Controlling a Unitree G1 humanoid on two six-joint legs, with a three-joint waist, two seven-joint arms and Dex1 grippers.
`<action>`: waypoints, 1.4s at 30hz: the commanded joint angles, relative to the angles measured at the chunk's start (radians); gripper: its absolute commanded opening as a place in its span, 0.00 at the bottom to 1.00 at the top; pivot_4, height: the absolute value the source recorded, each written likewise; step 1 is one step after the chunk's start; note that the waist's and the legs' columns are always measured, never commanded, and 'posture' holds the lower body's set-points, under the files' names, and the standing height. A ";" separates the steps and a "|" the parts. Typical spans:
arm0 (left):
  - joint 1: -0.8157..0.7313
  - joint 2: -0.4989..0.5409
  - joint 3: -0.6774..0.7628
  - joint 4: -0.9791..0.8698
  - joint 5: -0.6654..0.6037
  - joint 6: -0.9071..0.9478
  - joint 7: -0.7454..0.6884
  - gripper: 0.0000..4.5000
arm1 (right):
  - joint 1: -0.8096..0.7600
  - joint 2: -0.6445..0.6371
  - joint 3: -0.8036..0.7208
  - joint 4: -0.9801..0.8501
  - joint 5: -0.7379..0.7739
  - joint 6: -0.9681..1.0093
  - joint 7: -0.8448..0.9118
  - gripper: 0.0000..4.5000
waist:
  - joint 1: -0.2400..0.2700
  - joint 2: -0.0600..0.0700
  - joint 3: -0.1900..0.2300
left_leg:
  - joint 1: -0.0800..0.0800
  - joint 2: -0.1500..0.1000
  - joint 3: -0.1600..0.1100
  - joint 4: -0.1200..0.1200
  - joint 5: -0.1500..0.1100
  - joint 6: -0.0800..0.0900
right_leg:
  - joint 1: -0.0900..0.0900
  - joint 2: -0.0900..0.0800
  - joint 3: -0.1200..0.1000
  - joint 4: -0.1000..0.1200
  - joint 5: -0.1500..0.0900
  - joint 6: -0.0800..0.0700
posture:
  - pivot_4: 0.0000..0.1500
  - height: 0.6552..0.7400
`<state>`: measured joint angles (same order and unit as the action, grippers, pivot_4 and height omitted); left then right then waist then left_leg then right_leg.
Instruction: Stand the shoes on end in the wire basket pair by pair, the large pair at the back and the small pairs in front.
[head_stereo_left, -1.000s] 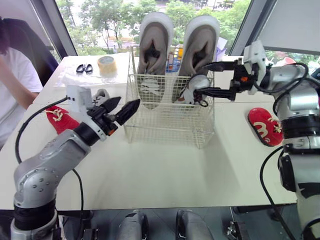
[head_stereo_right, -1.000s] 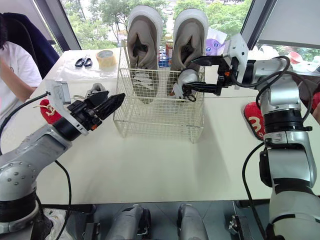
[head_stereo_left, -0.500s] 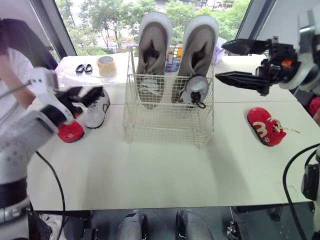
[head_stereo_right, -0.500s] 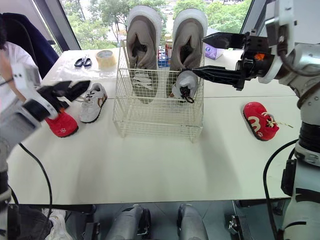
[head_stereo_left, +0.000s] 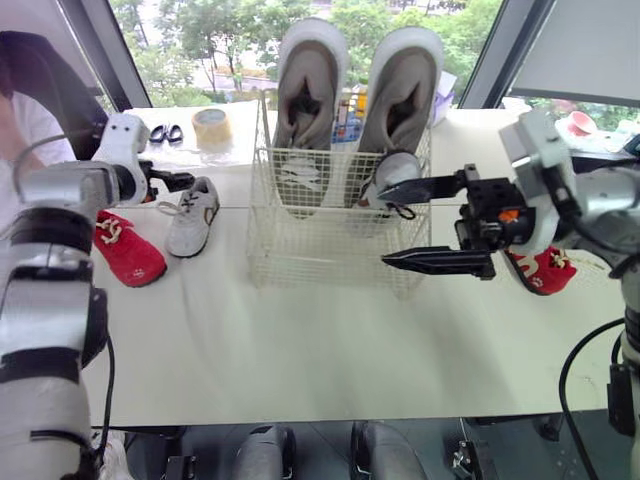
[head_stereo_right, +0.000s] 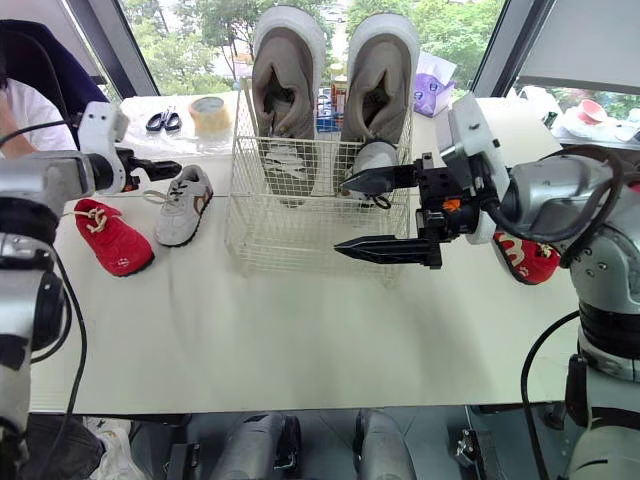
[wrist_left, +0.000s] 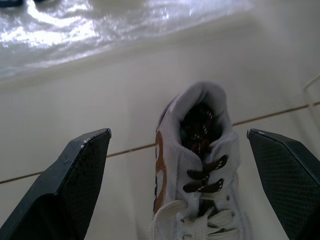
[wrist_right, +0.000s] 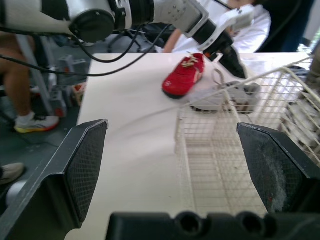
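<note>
The left gripper (wrist_left: 178, 132) is spread wide and empty, its fingers either side of the loose white shoe (head_stereo_left: 192, 215). The right gripper (head_stereo_right: 340, 215), equally wide and empty, hangs before the wire basket (head_stereo_left: 340, 250) on the white table (head_stereo_left: 300, 340). The large grey pair (head_stereo_left: 311, 100) stands at the basket's back, with one small shoe (head_stereo_left: 393, 175) in front. Trees show through the windows.

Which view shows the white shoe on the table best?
Left wrist view: the white shoe is close, laces and opening plain. The eye views show it small, whole; the right wrist view, partly behind basket wire.
</note>
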<state>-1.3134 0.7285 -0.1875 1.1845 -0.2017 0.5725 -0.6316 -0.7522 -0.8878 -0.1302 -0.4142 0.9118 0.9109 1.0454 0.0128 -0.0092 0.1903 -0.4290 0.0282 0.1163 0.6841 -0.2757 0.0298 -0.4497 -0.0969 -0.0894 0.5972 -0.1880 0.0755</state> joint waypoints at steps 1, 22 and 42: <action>-0.018 -0.049 -0.001 0.127 0.111 -0.074 0.058 0.94 | -0.007 0.013 -0.062 -0.056 0.053 0.008 -0.078 1.00 | -0.001 0.000 0.000 | 0.000 0.001 0.000 0.000 0.000 0.000 | 0.000 0.000 0.000 0.000 0.000 0.000 | 1.00 1.00; 0.111 -0.197 0.610 -0.858 -0.189 -0.071 0.345 0.01 | 0.014 -0.022 -0.138 -0.016 0.105 0.010 -0.203 1.00 | 0.000 -0.011 0.006 | -0.017 0.002 -0.008 0.012 0.001 -0.001 | -0.016 -0.003 0.000 0.015 0.001 0.002 | 1.00 1.00; 0.583 -0.647 0.107 -1.272 0.184 -0.881 0.500 0.01 | 0.030 -0.196 -0.160 0.116 0.112 0.175 -0.056 1.00 | 0.012 -0.009 0.004 | -0.003 -0.001 -0.006 0.016 -0.003 0.012 | -0.001 -0.006 0.002 0.014 0.005 0.004 | 1.00 1.00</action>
<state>-0.7086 0.0945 -0.0728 -0.1112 -0.0321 -0.2371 -0.1374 -0.7451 -1.0491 -0.2141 -0.2614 0.9883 1.0524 0.9872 0.0253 -0.0185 0.1945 -0.4321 0.0269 0.1105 0.7001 -0.2787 0.0420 -0.4503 -0.1027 -0.0878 0.6106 -0.1826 0.0795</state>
